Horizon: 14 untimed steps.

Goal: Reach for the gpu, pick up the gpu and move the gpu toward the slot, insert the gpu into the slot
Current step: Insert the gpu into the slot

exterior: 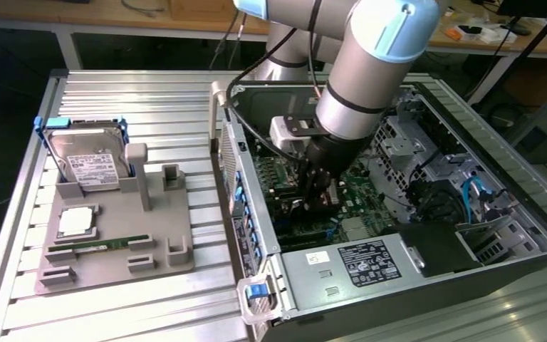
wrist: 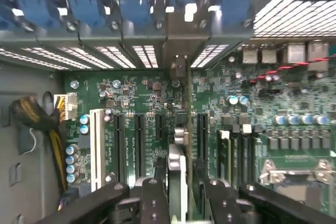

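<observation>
Insertion step in hand: deep in the open case (exterior: 254, 214), the gripper (wrist: 181, 190) pinches the gpu (wrist: 181, 129) edge-on, upright over the motherboard (wrist: 294, 103) slots, apparently seated or nearly so; next calls for a straight, even press.

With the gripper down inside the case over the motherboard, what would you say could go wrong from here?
1. The gpu stands edge-on among several parallel slots; it might seat beside its slot, not in it.
2. The gripper sits low in the case, close to upright capacitors on the motherboard; a sideways shift may knock them.
3. The yellow cable bundle lies near the board's edge and could snag.
</observation>
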Tool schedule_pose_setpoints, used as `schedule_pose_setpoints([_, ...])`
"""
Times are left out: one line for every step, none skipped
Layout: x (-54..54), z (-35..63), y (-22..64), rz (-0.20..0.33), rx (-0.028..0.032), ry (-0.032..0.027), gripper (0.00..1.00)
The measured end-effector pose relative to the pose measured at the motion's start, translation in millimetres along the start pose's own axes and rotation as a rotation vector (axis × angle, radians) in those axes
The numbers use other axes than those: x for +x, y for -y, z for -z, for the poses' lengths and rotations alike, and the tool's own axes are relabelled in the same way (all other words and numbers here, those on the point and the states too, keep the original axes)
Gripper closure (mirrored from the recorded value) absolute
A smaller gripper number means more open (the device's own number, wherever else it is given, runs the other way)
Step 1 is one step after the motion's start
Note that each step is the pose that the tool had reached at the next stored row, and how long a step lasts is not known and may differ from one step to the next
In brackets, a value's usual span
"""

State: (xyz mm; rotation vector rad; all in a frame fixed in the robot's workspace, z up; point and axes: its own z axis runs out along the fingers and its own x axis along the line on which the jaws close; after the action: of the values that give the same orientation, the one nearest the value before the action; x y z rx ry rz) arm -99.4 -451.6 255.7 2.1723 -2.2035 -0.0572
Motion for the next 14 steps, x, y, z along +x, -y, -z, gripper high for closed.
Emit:
schedule_pose_setpoints([-0.4, 3.2, -0.2, 0.000, 0.0005, 0.0000, 0.67])
schedule_pose_setpoints([-0.8, 6.6, -0.4, 0.000, 0.0007, 0.0001, 0.67])
schedule_pose_setpoints([-1.2, 10.2, -0.6, 0.000, 0.0010, 0.0003, 0.67])
schedule_pose_setpoints([-1.6, 13.4, -0.8, 0.000, 0.0010, 0.0000, 0.67])
schedule_pose_setpoints([-1.8, 15.3, -0.9, 0.000, 0.0011, 0.0000, 0.67])
schedule_pose_setpoints([-2.2, 16.5, -1.0, 0.000, 0.0014, 0.0001, 0.67])
schedule_pose_setpoints([-2.6, 17.3, -1.0, 0.000, 0.0015, 0.0003, 0.68])
schedule_pose_setpoints([-2.6, 17.3, -1.0, 0.000, 0.0015, 0.0002, 0.68])
schedule_pose_setpoints([-2.6, 17.3, -1.0, 0.000, 0.0015, 0.0003, 0.75])
schedule_pose_setpoints([-2.6, 17.3, -1.1, 0.000, 0.0015, 0.0001, 0.75])
schedule_pose_setpoints([-2.6, 17.3, -1.1, 0.000, 0.0015, 0.0002, 0.81])
schedule_pose_setpoints([-2.6, 17.4, -1.1, 0.000, 0.0014, 0.0001, 0.87])
schedule_pose_setpoints([-2.6, 17.4, -1.1, 0.000, 0.0014, 0.0001, 0.87])
schedule_pose_setpoints([-2.6, 17.3, -1.1, 0.000, 0.0014, 0.0001, 0.89])
